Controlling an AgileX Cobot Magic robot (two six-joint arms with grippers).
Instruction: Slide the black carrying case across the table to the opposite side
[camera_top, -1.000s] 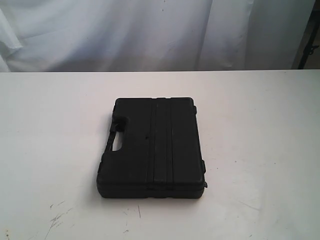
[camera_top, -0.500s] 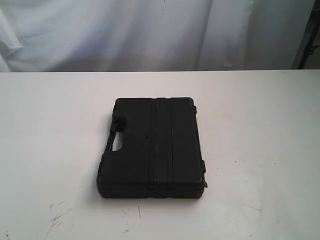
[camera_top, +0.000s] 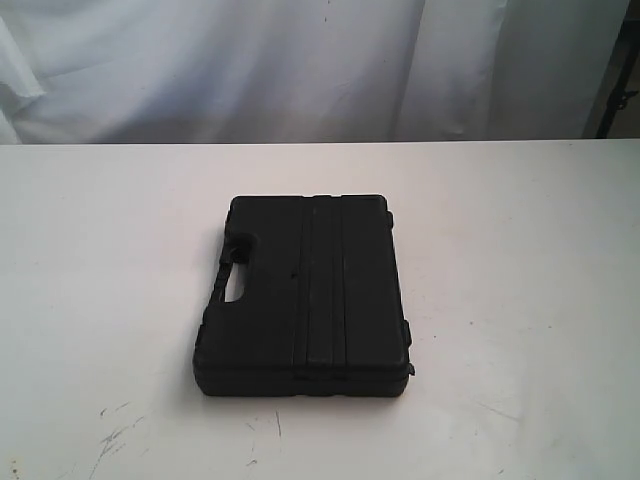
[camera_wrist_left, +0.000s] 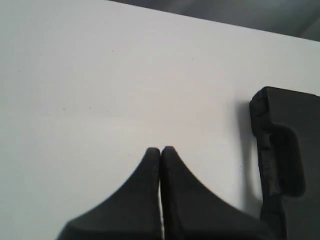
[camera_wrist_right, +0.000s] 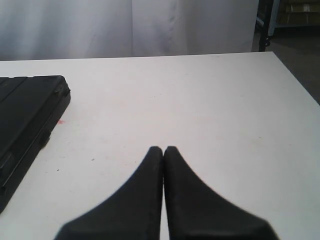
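Observation:
The black carrying case (camera_top: 305, 295) lies flat near the middle of the white table (camera_top: 520, 250), its handle cutout facing the left side. Neither arm shows in the exterior view. In the left wrist view my left gripper (camera_wrist_left: 160, 149) is shut with nothing in it, hovering over bare table, with the case's handle end (camera_wrist_left: 280, 155) off to one side and apart from it. My right gripper (camera_wrist_right: 163, 148) is also shut and empty over bare tabletop in the right wrist view, and a corner of the case (camera_wrist_right: 25, 120) lies apart from it.
A white curtain (camera_top: 300, 60) hangs behind the table's far edge. Dark scuff marks (camera_top: 115, 435) mark the tabletop near the front left. A dark stand (camera_wrist_right: 264, 22) stands past the table's far corner in the right wrist view.

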